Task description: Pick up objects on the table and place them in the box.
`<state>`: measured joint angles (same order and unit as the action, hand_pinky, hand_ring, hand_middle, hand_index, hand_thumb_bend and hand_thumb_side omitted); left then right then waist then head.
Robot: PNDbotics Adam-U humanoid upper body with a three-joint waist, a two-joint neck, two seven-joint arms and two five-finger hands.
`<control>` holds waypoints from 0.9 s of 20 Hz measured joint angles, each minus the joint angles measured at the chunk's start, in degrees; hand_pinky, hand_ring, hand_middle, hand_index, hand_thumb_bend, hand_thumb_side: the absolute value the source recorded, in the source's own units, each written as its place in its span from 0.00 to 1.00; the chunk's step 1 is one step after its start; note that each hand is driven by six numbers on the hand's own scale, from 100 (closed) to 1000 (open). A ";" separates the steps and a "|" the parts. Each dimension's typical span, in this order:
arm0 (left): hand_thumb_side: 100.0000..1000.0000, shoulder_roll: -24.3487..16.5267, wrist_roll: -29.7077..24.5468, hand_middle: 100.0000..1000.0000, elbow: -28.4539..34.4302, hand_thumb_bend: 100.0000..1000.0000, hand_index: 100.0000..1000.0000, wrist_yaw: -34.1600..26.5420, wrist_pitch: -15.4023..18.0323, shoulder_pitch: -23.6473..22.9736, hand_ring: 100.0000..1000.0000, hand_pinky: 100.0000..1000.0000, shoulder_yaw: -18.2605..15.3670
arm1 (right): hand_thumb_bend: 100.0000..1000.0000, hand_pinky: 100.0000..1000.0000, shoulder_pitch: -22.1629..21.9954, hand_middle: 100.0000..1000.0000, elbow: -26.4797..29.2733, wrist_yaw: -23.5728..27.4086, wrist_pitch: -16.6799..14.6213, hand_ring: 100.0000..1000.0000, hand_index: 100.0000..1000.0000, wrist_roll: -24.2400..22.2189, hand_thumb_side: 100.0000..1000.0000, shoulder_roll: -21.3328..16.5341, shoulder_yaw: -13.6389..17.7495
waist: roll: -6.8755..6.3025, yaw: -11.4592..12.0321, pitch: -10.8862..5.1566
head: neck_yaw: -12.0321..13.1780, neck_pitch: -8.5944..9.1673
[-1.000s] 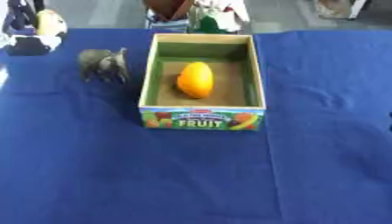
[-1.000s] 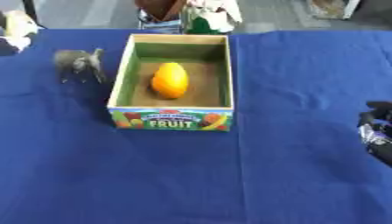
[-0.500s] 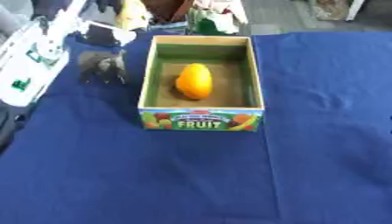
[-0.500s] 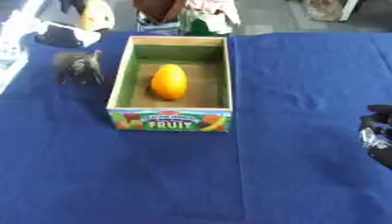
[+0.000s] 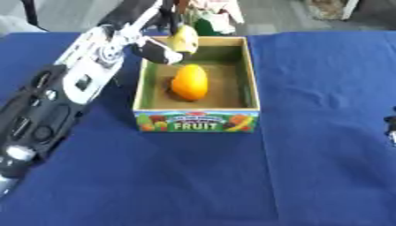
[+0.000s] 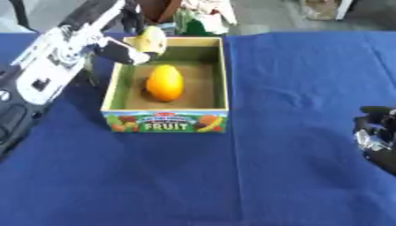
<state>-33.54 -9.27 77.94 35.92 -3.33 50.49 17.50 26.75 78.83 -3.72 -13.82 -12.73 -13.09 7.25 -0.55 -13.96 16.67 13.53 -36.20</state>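
Reached in from the left edge toward the upper middle of the frame: the black-and-silver left hand point(image 5: 161, 52), fingers curled round a small yellowish rounded object point(image 5: 184, 39), held above the far left corner of the open cardboard box with green inner walls and "FRUIT" printed on its front point(image 5: 196, 126). Lay inside on the brown floor of that box, near the middle: an orange oval fruit point(image 5: 189, 82), apart from the held object. Stretched under everything, a dark blue tablecloth point(image 6: 294, 66). Rested at the right edge of the frame, lower than the box and well apart from it: the black right hand point(image 6: 377, 137), holding nothing; spread or curled, cannot tell
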 measured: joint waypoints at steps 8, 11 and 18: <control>0.04 2.14 -0.22 0.42 -3.22 0.80 0.59 1.84 2.77 -0.01 0.61 0.52 0.33 | 0.00 0.51 0.02 0.47 -0.01 0.00 -0.18 0.66 0.69 -0.90 0.04 0.28 -0.61 | -0.13 -0.49 0.16 | -0.07 0.49; 0.03 2.04 1.00 0.42 -1.79 0.79 0.60 0.60 2.62 -0.22 0.61 0.52 -0.18 | 0.00 0.51 0.00 0.47 -0.01 0.00 -0.14 0.66 0.69 -0.98 0.04 0.28 -0.61 | -0.14 -0.37 0.16 | -0.15 0.55; 0.03 -1.73 5.86 0.42 4.49 0.80 0.59 -4.61 -1.22 -3.47 0.63 0.51 -5.73 | 0.00 0.51 -0.07 0.47 -0.04 0.00 -0.14 0.66 0.69 -0.98 0.05 0.27 -0.58 | -0.47 0.67 0.13 | -1.16 0.71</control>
<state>-35.27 -3.41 82.43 31.31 -4.55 47.02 11.77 26.68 78.80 -3.72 -13.96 -13.71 -12.82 6.67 -1.01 -13.30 16.80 12.37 -35.49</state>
